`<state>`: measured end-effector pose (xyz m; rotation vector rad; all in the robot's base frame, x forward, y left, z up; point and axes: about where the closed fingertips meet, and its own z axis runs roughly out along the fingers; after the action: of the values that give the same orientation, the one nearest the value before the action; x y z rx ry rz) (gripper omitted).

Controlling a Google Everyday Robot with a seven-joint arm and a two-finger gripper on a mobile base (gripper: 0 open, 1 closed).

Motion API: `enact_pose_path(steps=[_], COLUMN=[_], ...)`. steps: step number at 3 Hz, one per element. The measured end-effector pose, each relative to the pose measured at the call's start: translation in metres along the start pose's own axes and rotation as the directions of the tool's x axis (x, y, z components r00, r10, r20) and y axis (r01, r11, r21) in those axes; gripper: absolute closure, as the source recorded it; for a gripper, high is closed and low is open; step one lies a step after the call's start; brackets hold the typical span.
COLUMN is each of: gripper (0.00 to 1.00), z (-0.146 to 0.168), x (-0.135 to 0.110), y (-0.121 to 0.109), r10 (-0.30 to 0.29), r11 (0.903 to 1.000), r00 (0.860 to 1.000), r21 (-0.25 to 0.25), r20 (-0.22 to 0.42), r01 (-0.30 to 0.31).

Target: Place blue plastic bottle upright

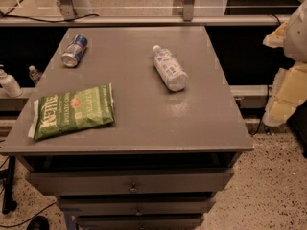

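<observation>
Camera view: claw point(279, 107) hung off the table's point(144, 119) right edge; I cannot tell its grip; bottle point(169, 67) lay well left.

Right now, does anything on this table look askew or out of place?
The blue plastic bottle lies on its side on the table, cap toward the far edge; the drink can at far left is tipped over too. The gripper hangs beyond the right edge.
</observation>
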<state>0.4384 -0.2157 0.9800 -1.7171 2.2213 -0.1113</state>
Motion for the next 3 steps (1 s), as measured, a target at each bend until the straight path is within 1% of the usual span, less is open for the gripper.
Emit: enact_pose_path(steps=[1, 2, 3], gripper=[0.0, 0.0, 0.0], z=[-0.001, 0.005, 0.017], x=[-0.003, -0.021, -0.051], y=[-0.001, -0.02, -0.052], r10=[-0.012, -0.061, -0.048], r11=[0.9999, 0.9978, 0.9968], r00=[1.0, 0.997, 0.995], r21=[0.011, 0.028, 0.069], r20=[0.008, 0.036, 0.083], r01=[0.011, 0.06, 0.042])
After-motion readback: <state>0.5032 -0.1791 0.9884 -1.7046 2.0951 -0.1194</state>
